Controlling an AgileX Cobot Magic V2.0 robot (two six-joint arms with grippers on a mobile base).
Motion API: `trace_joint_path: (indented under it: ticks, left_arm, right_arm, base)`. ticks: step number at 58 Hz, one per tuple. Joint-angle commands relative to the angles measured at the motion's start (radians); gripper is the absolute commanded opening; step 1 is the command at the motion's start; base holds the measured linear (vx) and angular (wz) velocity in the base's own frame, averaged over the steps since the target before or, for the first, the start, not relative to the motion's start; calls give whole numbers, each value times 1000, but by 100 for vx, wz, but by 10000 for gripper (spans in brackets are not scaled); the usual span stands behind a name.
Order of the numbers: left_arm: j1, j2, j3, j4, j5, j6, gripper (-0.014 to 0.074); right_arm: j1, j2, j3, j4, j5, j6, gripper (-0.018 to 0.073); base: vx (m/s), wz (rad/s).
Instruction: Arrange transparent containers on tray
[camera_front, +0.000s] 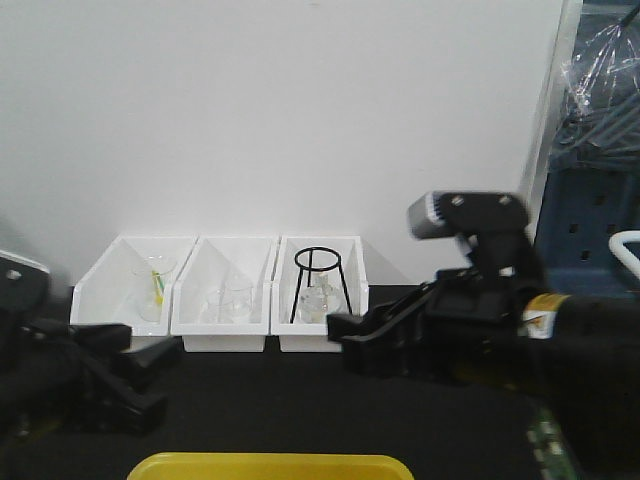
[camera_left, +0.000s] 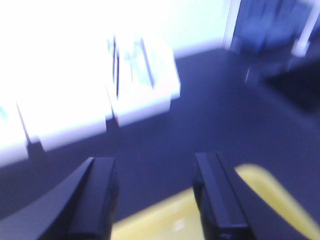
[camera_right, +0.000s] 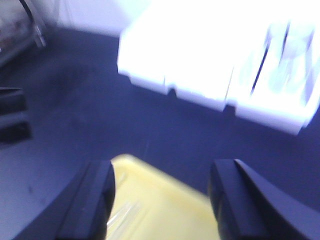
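- Both wrist views are being blurred pretty badly, so only rough stuff is being read here.
- The right gripper (camera_right: 162, 200) is being held wide with nothing in it, high above the table, with the far-left corner of the yellow tray (camera_right: 165, 202) in its view.
- A faint clear streak, probably a test tube (camera_right: 122, 214), is being seen lying in the tray beside the right gripper's left finger, long axis slanting far-right.
- The left gripper (camera_left: 155, 197) is being kept wide and empty too, over the tray's edge.
- The right arm is being judged nearer to the tube.

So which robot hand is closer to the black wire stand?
Right. The right gripper sits well in front of the black wire stand in its bin; the left gripper is far off, past the other bins.
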Motion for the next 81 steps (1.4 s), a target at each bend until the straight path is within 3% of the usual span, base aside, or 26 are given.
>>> trace_joint_path:
  ticks: [1, 16, 29, 53, 57, 63, 70, 77, 81]
  left_arm:
    - [-3, -126, -30, 5, -66, -1, 415]
    - [-3, -304, -30, 4, -18, -1, 353]
    - [-3, -333, -30, 4, -24, -1, 323]
    - [-3, -335, -30, 4, -25, -1, 323]
    - [-3, -342, -20, 38, -33, -7, 314]
    - [-3, -395, 51, 117, -64, -58, 272]
    - [-1, -520, 237, 240, -138, -118, 169]
    - [62, -689, 447, 250, -146, -118, 4]
    - [111, -780, 534, 250, -108, -116, -9]
  right_arm:
    - [-3, -117, -29, -85, -67, -15, 415]
    - [-3, -231, -29, -106, -69, -13, 298]
    - [-3, -232, -27, -106, -65, -13, 219]
    - [-3, -232, -27, -106, -60, -13, 207]
    - [-3, -232, -27, -106, -60, -13, 207]
    - [-3, -232, -27, -106, -60, -13, 207]
    - [-3, -232, -27, -106, -60, -13, 207]
    - [-3, -232, -27, -106, -60, -13, 207]
    - [-3, -232, -27, -106, -59, -13, 207]
  base:
    - [0, 0]
    - [0, 0]
    - [0, 0]
    - [0, 0]
    - [0, 0]
    - [0, 0]
    - [0, 0]
    - [0, 0]
    - [0, 0]
